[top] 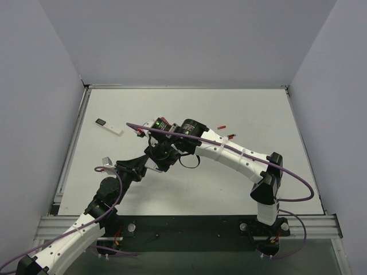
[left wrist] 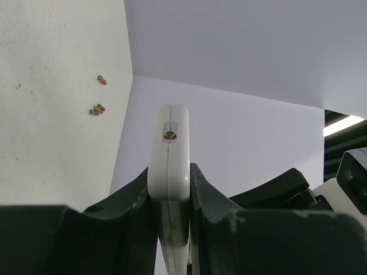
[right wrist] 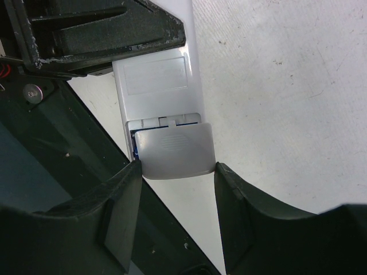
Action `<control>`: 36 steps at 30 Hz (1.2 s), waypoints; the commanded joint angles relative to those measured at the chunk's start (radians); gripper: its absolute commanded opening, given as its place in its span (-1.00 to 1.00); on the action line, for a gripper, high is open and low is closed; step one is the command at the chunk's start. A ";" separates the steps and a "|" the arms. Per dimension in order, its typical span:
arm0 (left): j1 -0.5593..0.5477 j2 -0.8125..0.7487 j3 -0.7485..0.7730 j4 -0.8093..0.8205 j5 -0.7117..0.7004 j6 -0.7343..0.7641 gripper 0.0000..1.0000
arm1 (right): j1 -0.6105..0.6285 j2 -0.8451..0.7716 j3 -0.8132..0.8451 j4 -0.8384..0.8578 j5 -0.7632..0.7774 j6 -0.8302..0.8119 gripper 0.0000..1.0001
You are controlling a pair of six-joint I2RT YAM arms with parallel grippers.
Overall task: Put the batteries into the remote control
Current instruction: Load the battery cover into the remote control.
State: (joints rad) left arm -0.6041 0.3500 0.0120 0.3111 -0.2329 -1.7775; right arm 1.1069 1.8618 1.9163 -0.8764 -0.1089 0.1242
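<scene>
Now the remote control is being held by two grippers.
L gripper is squeezing it over the table; R gripper is pinching its grey lid, blue batteries peeking underneath.

We are looking into a lab test cell: plain walls enclosing the table, aluminium rail along its near edge.
</scene>
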 commanded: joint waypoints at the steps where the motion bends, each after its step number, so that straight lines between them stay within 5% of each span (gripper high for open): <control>1: -0.008 -0.008 -0.055 0.082 -0.025 -0.019 -1.00 | -0.001 0.014 0.035 -0.042 -0.008 0.011 -0.68; 20: -0.014 0.000 -0.053 0.111 -0.032 -0.014 -1.00 | 0.005 0.040 0.049 -0.052 -0.026 0.005 -0.60; 36: -0.014 -0.002 -0.058 0.120 -0.039 -0.014 -1.00 | 0.004 0.040 0.053 -0.073 -0.012 0.008 -0.34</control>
State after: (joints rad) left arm -0.6140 0.3611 0.0116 0.3233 -0.2539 -1.7676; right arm 1.1076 1.8927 1.9396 -0.8848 -0.1349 0.1272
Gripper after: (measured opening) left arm 0.311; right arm 0.450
